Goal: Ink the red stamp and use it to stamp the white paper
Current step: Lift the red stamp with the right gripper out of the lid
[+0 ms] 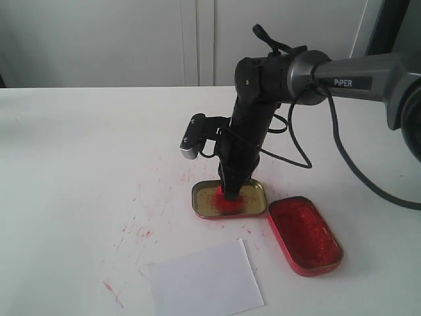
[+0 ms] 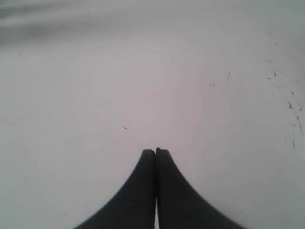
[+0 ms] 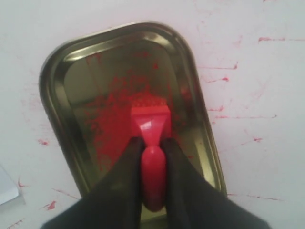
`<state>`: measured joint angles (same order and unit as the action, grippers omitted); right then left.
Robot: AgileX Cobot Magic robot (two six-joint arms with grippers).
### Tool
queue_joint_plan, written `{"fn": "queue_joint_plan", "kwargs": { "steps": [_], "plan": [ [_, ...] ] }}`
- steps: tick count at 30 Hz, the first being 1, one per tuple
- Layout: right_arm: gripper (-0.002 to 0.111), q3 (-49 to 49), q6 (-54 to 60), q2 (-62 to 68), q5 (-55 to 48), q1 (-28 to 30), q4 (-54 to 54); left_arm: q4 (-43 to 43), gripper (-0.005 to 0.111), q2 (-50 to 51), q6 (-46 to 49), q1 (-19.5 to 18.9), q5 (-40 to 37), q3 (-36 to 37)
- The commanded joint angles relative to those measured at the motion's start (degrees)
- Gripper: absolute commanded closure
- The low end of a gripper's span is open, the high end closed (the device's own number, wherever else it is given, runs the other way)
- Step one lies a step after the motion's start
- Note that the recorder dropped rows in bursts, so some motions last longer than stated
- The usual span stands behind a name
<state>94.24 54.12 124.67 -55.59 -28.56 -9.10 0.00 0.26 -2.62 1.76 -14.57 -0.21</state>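
The red stamp (image 3: 148, 125) stands base-down in the gold lid (image 3: 52, 81), pinched by its handle in our right gripper (image 3: 151, 143). Our left gripper (image 2: 156, 151) is pressed together and empty. We judge the lid's thin smear may under-ink it, leaving a faint print on the white paper (image 1: 205, 280); the red tin (image 1: 339, 253) sits just beside.
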Motion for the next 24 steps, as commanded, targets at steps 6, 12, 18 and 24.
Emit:
{"fn": "queue_joint_plan", "kwargs": {
  "steps": [6,12,18,24],
  "plan": [
    [0.108,0.4,-0.4,-2.5,-1.3,0.0,-1.6,-0.6,0.107,-0.3,0.0,-0.1,0.0,0.2],
    [0.108,0.4,-0.8,-3.6,-4.4,0.0,-1.8,-0.6,0.107,-0.3,0.0,-0.1,0.0,0.2],
    [0.108,0.4,-7.2,-4.2,-6.2,0.0,-1.8,-0.6,0.107,-0.3,0.0,-0.1,0.0,0.2],
    [0.108,0.4,-16.0,-4.8,-7.3,0.0,-1.8,-0.6,0.107,-0.3,0.0,-0.1,0.0,0.2]
  ]
}}
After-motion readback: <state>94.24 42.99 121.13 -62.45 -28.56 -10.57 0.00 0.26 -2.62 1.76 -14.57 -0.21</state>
